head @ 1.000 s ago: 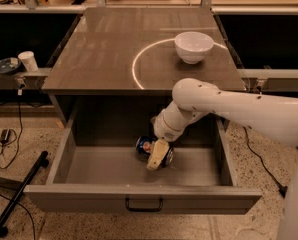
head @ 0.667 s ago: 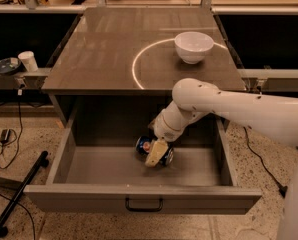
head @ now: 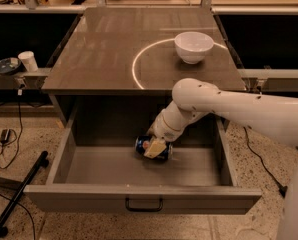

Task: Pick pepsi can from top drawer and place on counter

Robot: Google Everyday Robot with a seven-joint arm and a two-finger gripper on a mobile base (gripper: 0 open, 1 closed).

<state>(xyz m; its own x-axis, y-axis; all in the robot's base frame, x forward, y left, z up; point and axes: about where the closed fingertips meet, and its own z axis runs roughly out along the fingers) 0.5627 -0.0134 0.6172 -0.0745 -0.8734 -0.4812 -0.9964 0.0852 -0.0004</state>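
as i reach now: arm under counter (head: 104,49) edge
top drawer (head: 104,166): pulled open
white bowl (head: 193,46): on counter
gripper (head: 154,148): my fingers closing across pepsi can (head: 140,145), lying on drawer floor
risk: round can slips my pinch, or strikes counter lip

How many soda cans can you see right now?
1. The pepsi can lies in the open top drawer, near its back wall, with the tool down over it. More could be hidden behind the arm.
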